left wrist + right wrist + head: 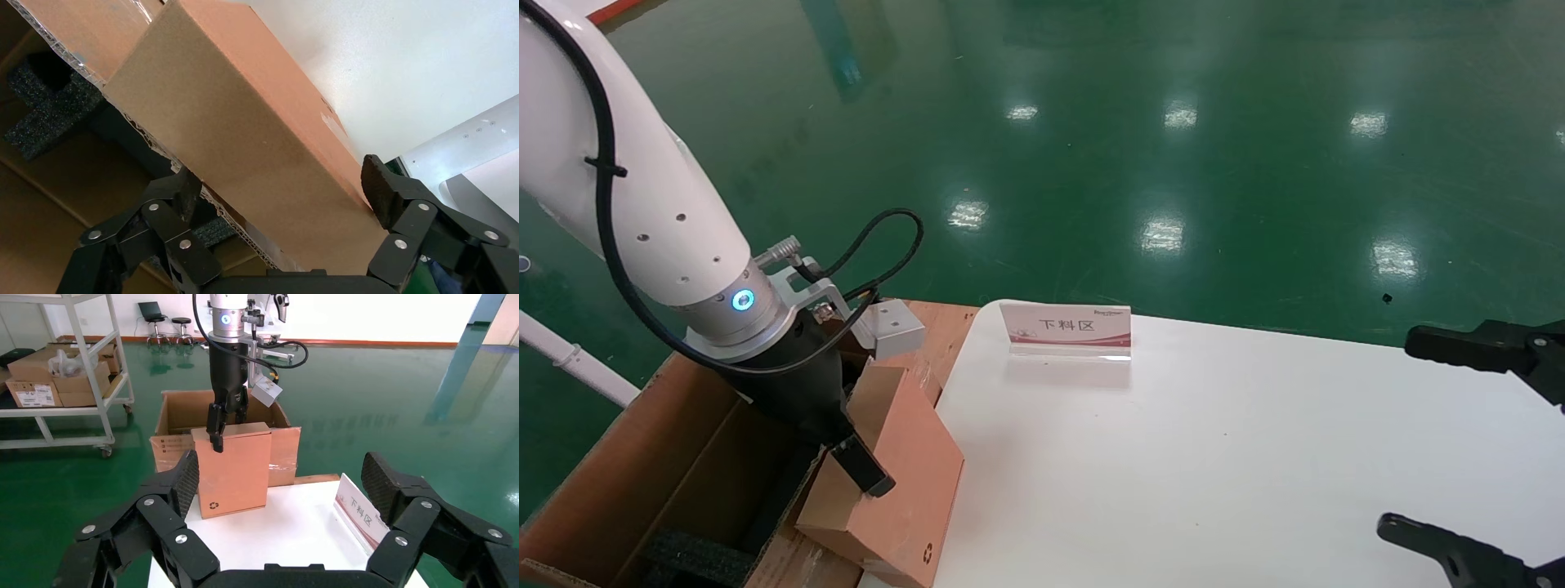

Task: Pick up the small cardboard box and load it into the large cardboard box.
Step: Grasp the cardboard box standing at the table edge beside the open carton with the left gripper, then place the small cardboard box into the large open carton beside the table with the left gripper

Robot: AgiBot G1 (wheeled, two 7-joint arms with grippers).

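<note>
left tool (866, 474): closing on small box (903, 465), tilted over the table (1214, 457) edge and big box (641, 474) flap
right tool (278, 496): open, empty, over the table

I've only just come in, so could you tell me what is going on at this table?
The left claw is closing on the small box, which is tilted at the table's left edge, leaning on the large box's flap. The small box is not yet inside, where black foam shows. The right claw hangs open over the table's right side, holding nothing. A small sign stands at the table's far edge.
</note>
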